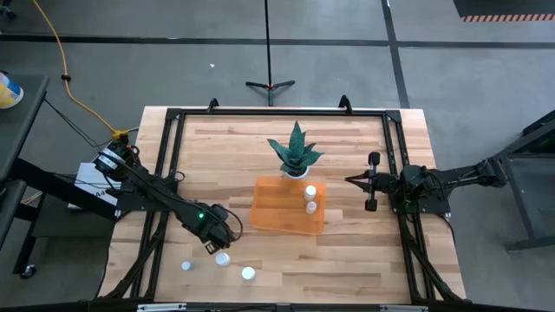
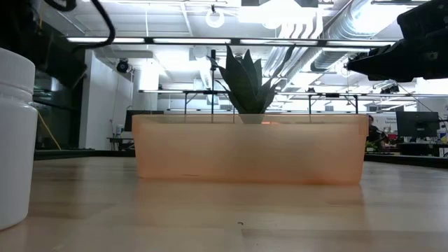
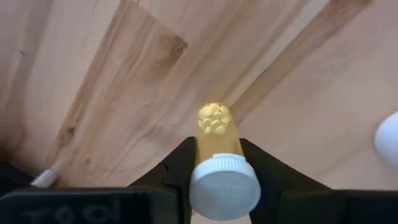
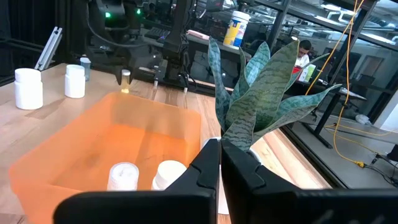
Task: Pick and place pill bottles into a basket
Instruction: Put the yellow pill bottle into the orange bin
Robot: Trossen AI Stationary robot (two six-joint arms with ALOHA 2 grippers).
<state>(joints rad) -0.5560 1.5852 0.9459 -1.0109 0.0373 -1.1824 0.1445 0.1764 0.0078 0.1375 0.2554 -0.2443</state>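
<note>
My left gripper (image 1: 214,236) is near the table's front left, shut on a small amber pill bottle (image 3: 217,134) with a white cap (image 3: 224,186) and yellow pills inside. Two white pill bottles and a smaller light-blue one stand on the table near it (image 1: 223,258) (image 1: 249,274) (image 1: 186,266). One of them fills the low view's left edge (image 2: 14,140). The orange bin (image 1: 289,206) stands mid-table with two white bottles inside (image 1: 310,192) (image 1: 310,207). These two also show in the right wrist view (image 4: 123,175) (image 4: 169,173). My right gripper (image 4: 221,163) is shut and empty, right of the bin. My left gripper pinches the amber bottle's body just below its cap (image 3: 214,152) between its two fingers (image 3: 180,163), one on each side. The fingers come from above and point down. The bottle stands cap up. Whether its bottom is on the table, I cannot tell.
A spiky green plant in a white pot (image 1: 296,152) stands right behind the bin's far wall. A black frame (image 1: 277,113) runs around the table's far and side edges. Bare wood (image 1: 347,260) lies in front of the bin.
</note>
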